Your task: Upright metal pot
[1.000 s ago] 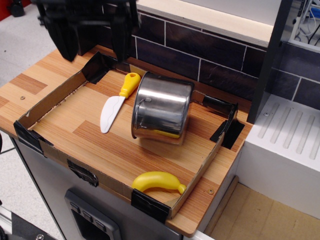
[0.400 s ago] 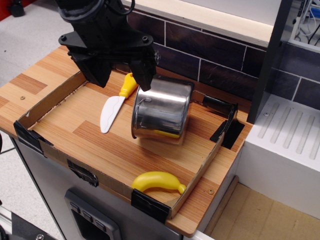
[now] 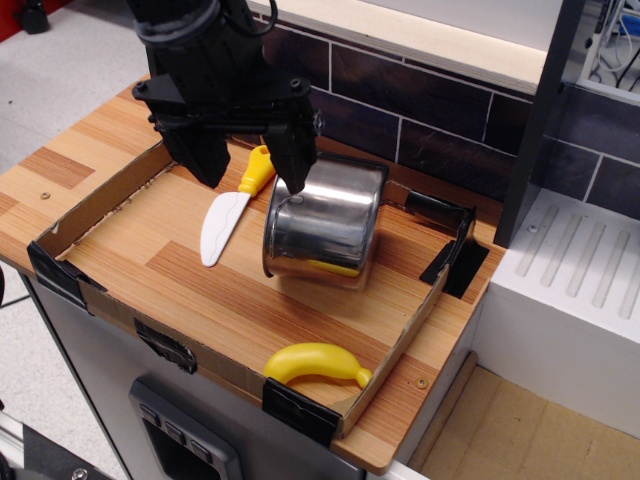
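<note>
The shiny metal pot point(image 3: 322, 225) lies on its side in the middle of the wooden tray, its open mouth facing left toward the knife. A thin wire handle shows near its rim. My black gripper point(image 3: 252, 165) hangs open just above and to the left of the pot's rim. One finger point(image 3: 294, 160) is close to the rim's top edge, the other point(image 3: 205, 158) is over the knife's side. The jaws hold nothing.
A white knife with a yellow handle point(image 3: 236, 199) lies left of the pot, under the gripper. A yellow toy banana point(image 3: 315, 362) lies at the tray's front edge. A low cardboard wall point(image 3: 96, 195) rims the tray. A dark tiled wall point(image 3: 420, 100) stands behind.
The gripper has come down from the upper left and moved right, from well above the tray to just beside the pot's rim. The pot, knife and banana have not moved.
</note>
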### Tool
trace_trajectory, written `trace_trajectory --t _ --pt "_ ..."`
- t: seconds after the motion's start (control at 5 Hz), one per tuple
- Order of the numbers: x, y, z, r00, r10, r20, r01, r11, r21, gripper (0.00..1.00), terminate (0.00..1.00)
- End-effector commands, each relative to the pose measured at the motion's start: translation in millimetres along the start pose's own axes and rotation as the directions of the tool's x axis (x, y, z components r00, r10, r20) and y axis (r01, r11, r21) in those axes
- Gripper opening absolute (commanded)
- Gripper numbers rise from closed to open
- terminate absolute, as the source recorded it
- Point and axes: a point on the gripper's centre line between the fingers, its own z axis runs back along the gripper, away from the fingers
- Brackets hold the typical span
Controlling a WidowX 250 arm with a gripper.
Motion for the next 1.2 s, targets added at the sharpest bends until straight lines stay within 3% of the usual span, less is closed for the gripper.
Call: trace_trajectory --t 0.0,0.6,0.8,1.0 --pt "10 9 -4 0.999 0.007 0.036 -0.008 0.999 0.036 1.0 0.0" --pt "8 -7 -27 0.999 0.034 -0.036 -0.031 0.997 0.075 1.0 0.0" --pt "4 -9 -33 0.997 -0.002 -0.076 0.01 0.994 0.105 1.0 0.0" --pt "4 -8 -35 0.996 -0.013 -0.085 0.023 0.993 0.119 0.0 0.0"
